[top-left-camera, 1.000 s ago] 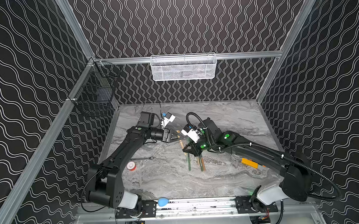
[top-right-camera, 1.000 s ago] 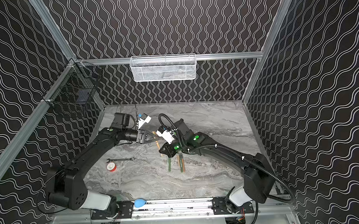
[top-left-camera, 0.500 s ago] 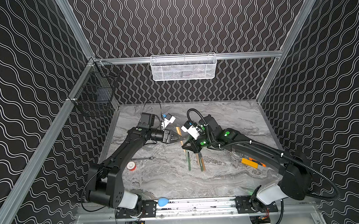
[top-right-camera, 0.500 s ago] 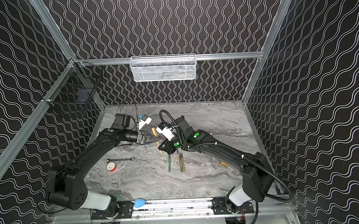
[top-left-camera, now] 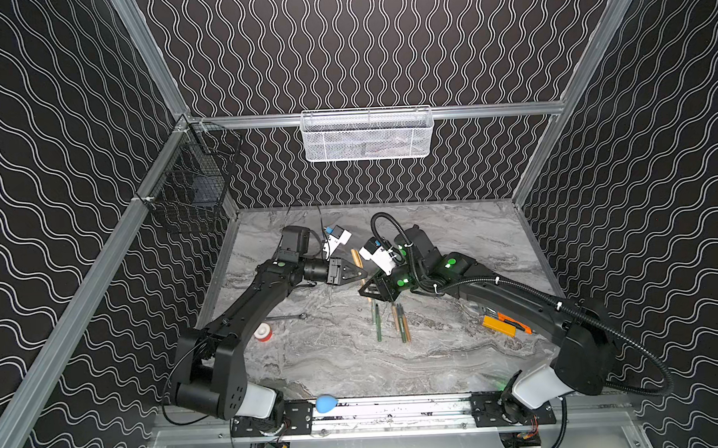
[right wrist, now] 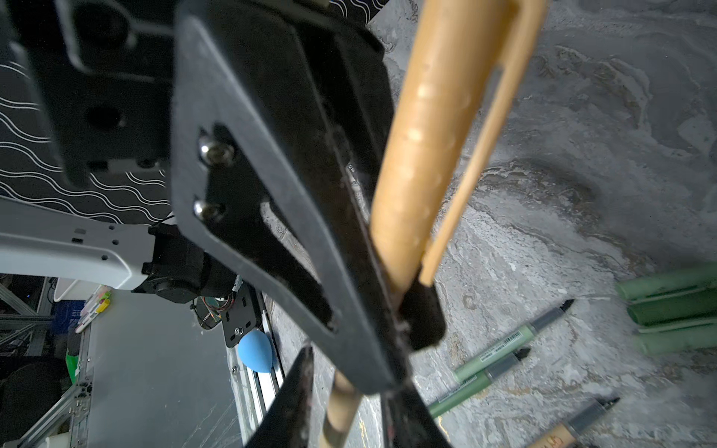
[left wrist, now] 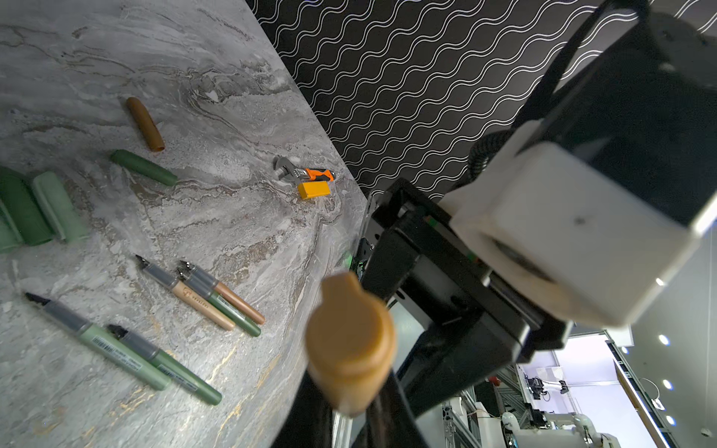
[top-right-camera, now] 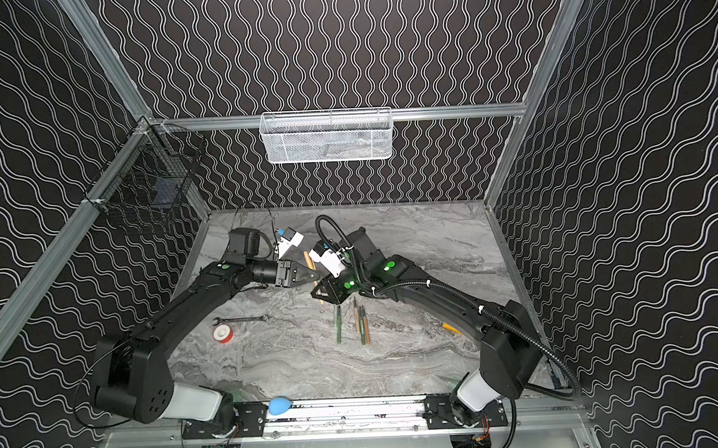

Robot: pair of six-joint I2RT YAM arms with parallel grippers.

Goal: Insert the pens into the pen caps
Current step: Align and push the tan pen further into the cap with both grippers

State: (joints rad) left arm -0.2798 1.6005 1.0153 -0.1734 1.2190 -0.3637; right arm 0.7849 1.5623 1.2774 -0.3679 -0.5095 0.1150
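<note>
Left hand [top-left-camera: 363, 273] has just clamped shut on the capped tan pen [right wrist: 426, 135], held above the counter [top-left-camera: 453, 237]; right hand [top-left-camera: 362, 292] has just slackened, jaws parted around its lower end; likely a handover, freeing the right for the loose pens [left wrist: 194, 299] and caps [left wrist: 143, 167].

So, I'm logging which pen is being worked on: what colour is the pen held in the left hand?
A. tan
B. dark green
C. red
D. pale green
A: the left hand is shut on a tan pen with its cap on, seen end-on in the left wrist view.
</note>
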